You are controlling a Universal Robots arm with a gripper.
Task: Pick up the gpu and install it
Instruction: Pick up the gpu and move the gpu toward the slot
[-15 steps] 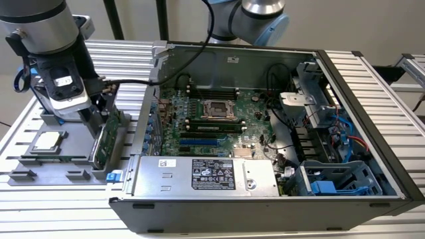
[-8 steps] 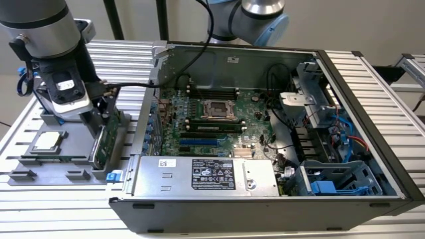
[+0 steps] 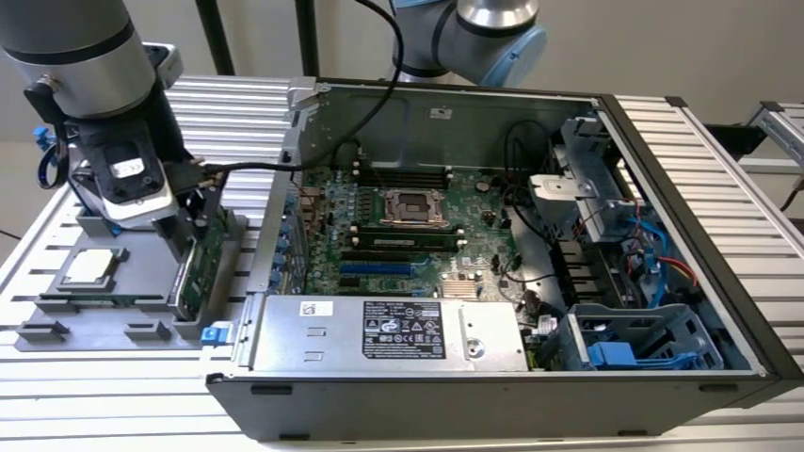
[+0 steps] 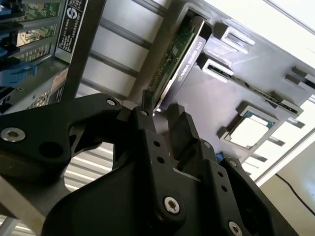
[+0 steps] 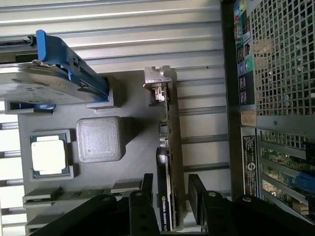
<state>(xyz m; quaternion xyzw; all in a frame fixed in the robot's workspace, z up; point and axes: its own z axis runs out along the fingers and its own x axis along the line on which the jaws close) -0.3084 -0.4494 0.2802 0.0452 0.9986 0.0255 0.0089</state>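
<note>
The step in hand is the pick-up. The pincer [image 5: 171, 178] is released, and its two black fingers [image 5: 146, 187] straddle the gpu [image 5: 169, 142] with a slim gap showing on each side, so nothing is grasped yet.

The gpu stands on its long edge in a slot of the grey fixture tray [image 5: 133, 98]. Its middle sits between the fingers and the rest runs out both ways, with the silver bracket [image 5: 158, 78] at one end.

By the look of it, a sound grip calls for the fingers to meet the card's two flat faces squarely. A lift then has to run straight along the slot, since the board is thin and could bind or flex if tilted.

The card is a thin green circuit board with a black cooler on one face. The tray is matte moulded plastic with raised pockets. Off to one side of the pincer, these hold a square silver processor chip [image 5: 48, 155] and a ribbed translucent block [image 5: 98, 139]. Farther off is a hard drive [image 5: 49, 83], silver with blue rails.

The tabletop [image 5: 123, 29] is ribbed aluminium. In the exterior view, the open computer case [image 3: 703, 217] lies at the exterior view's right of the pincer [image 3: 188, 226], with its motherboard [image 3: 415, 226] exposed.
</note>
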